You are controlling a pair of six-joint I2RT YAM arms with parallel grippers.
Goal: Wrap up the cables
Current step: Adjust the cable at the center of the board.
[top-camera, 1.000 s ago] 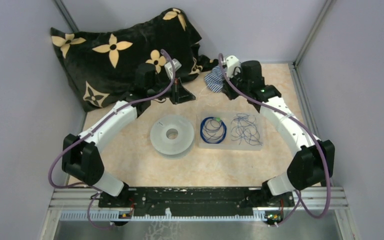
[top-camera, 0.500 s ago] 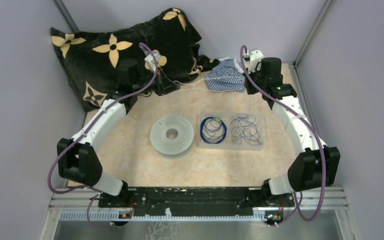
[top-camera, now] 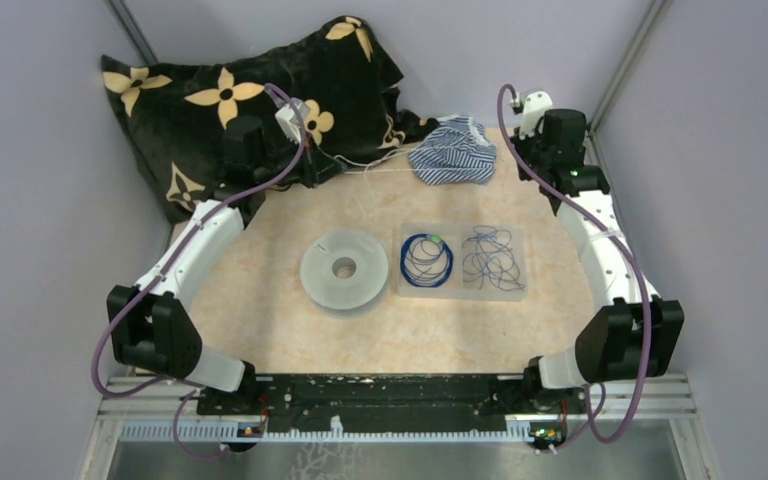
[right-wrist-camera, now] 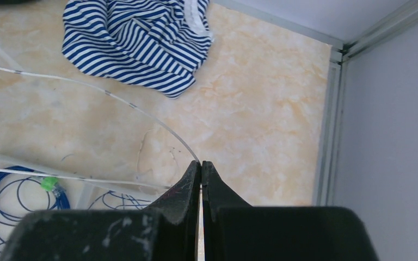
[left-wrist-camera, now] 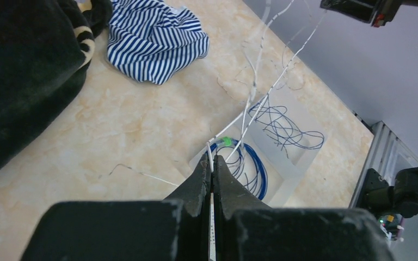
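Observation:
A thin whitish cable [top-camera: 400, 168] runs taut along the back of the table between my two grippers. My left gripper [top-camera: 325, 168] is shut on one end [left-wrist-camera: 211, 162]. My right gripper [top-camera: 516, 158] is shut on the other end [right-wrist-camera: 201, 163], and the cable [right-wrist-camera: 114, 95] curves away from it to the left. The dark blue ring coil [top-camera: 427, 260] with its green bit [left-wrist-camera: 226, 141] and the loose blue tangle [top-camera: 493, 260] lie in a pale translucent divided box mid-table. The coil's green bit also shows in the right wrist view [right-wrist-camera: 49, 184].
A pale round spool [top-camera: 343, 270] lies left of the coil. A blue-and-white striped cloth [top-camera: 453, 152] sits at the back between the grippers. A black flowered cushion [top-camera: 210, 110] fills the back left. Walls and a metal rail [right-wrist-camera: 329, 119] close the right side.
Both grippers have moved apart and toward the back, the left one leftward to the cushion and the right one toward the back right corner. The whitish cable is now stretched between them.

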